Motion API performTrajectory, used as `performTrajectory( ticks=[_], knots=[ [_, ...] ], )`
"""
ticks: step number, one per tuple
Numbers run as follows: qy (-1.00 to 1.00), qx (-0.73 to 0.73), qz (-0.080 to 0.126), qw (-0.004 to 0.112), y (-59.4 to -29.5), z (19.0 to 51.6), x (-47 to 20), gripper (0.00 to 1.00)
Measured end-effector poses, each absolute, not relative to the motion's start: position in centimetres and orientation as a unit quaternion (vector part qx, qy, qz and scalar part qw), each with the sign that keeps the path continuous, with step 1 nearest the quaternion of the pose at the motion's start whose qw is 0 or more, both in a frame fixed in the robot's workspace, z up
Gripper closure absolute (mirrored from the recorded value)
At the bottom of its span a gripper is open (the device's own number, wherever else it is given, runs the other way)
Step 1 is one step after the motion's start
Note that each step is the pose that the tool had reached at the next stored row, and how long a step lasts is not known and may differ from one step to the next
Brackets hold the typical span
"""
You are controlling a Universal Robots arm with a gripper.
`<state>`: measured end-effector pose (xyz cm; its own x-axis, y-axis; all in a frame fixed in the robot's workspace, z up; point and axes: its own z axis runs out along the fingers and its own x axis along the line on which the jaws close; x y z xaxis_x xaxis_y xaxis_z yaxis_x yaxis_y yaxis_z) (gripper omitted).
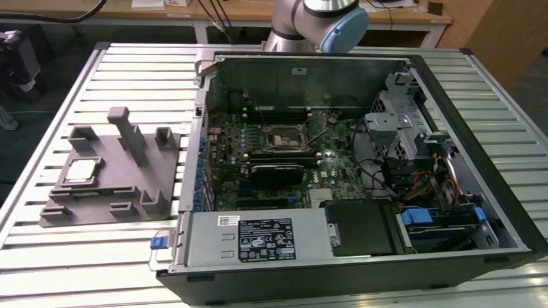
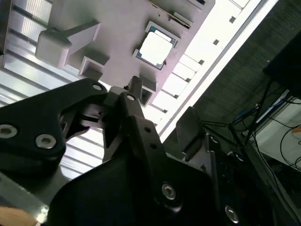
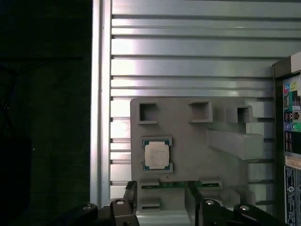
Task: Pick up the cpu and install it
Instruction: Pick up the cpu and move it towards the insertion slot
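The cpu [image 1: 79, 170] is a small silvery square lying flat in a recess of the grey fixture [image 1: 111, 189], on the exterior view's left. Both wrist views show the cpu [image 3: 156, 154] [image 2: 156, 47] from above on the fixture [image 3: 193, 141] [image 2: 117, 23]. My gripper [image 3: 162, 202] [image 2: 162, 110] hangs well above the fixture, a little off to one side of the chip, open with nothing between its fingers [image 3: 130, 195]. The black socket [image 1: 283, 136] sits on the motherboard inside the open computer case [image 1: 445, 102]. The arm [image 1: 317, 19] rises behind the case.
The fixture has upright posts [image 1: 128, 131] and pockets, and a green memory stick [image 3: 178, 184] lies in a slot near the chip. The slatted metal table [image 1: 51, 256] ends close beside the fixture, with dark floor [image 3: 47, 117] beyond. A power supply [image 1: 256, 237] fills the case's front.
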<state>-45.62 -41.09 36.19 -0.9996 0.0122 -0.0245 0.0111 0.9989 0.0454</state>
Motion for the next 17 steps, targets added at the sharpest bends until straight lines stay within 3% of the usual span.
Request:
performTrajectory(
  ticks=[3, 17],
  knots=[
    [1.000, 0.002, 0.023, 0.012, -41.1, 35.6, -45.6, 0.36],
    [1.000, -0.009, 0.025, 0.012, -41.2, 33.4, -45.6, 0.36]
  ],
)
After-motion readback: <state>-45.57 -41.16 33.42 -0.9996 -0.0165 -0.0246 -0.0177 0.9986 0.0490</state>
